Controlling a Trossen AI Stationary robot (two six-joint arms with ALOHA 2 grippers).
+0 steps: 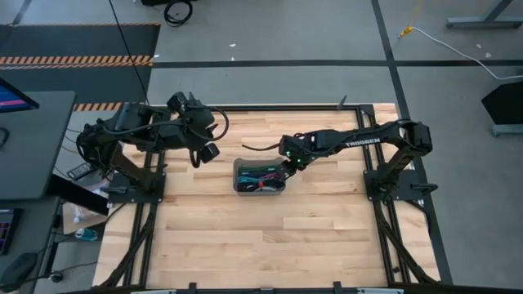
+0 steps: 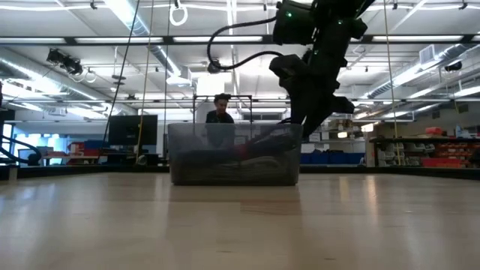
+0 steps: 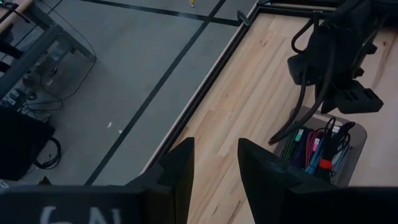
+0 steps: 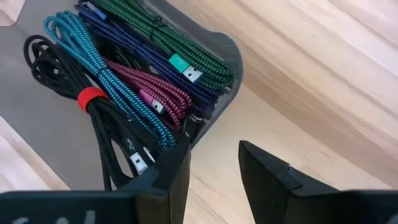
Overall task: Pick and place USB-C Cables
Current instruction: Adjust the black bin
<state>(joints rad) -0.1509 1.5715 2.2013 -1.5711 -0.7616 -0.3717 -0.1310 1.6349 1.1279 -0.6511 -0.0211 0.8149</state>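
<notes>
A translucent grey tray (image 1: 245,184) (image 2: 234,174) sits mid-table. In it lie several USB-C cables (image 4: 124,81): teal, green, purple, maroon, and black ones bundled with a red tie (image 4: 92,95). My right gripper (image 1: 288,170) (image 4: 214,180) is open and slants down at the tray's right end (image 4: 214,115). One finger is by the tray's corner, the other over the bare table outside it. No touch on a cable or the tray shows. My left gripper (image 1: 206,152) (image 3: 214,174) is open and raised near the table's far left, holding nothing.
The wooden table (image 1: 270,237) has free room in front of and to both sides of the tray. A black frame borders the table's edges (image 1: 245,107). A person (image 2: 220,109) stands in the room behind the tray.
</notes>
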